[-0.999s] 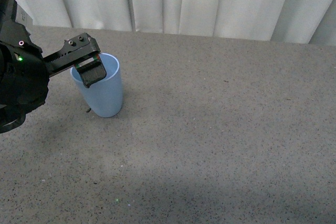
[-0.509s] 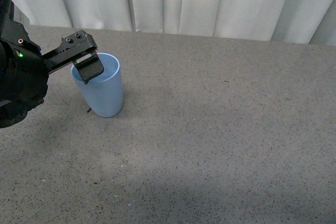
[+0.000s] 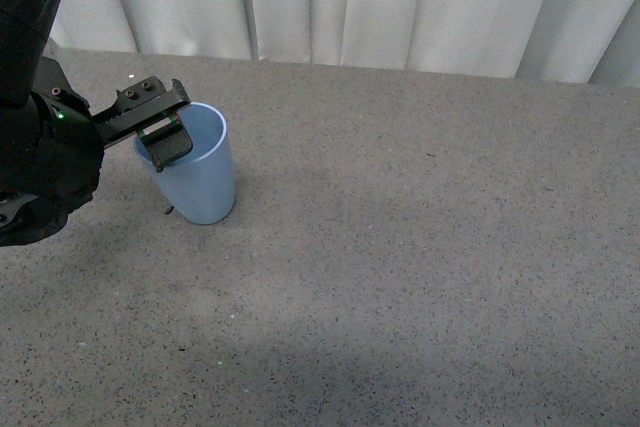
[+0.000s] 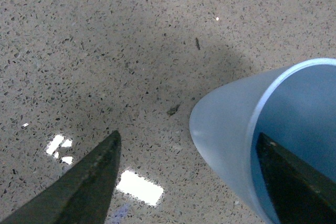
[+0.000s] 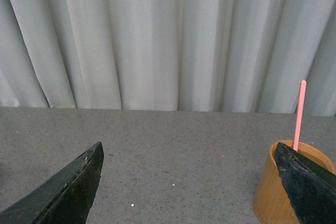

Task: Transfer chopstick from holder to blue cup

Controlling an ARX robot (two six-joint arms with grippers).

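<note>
The blue cup (image 3: 200, 177) stands upright on the grey table at the left. My left gripper (image 3: 165, 137) is open and straddles the cup's near-left rim. In the left wrist view one of its fingers (image 4: 294, 182) is inside the cup (image 4: 226, 129) and the other is outside over the table. No stick shows in the cup. In the right wrist view one pink chopstick (image 5: 300, 114) stands upright in a round wooden holder (image 5: 270, 195). My right gripper (image 5: 189, 145) is open and empty, and one of its fingers overlaps the holder. The holder and right gripper are out of the front view.
A white curtain (image 3: 400, 7) hangs along the table's far edge. The speckled grey table (image 3: 420, 247) stretches to the right of the cup. A small dark speck (image 3: 168, 211) lies beside the cup's base.
My left arm has shifted a little down, and the gripper stays at the cup's rim. The cup has not moved.
</note>
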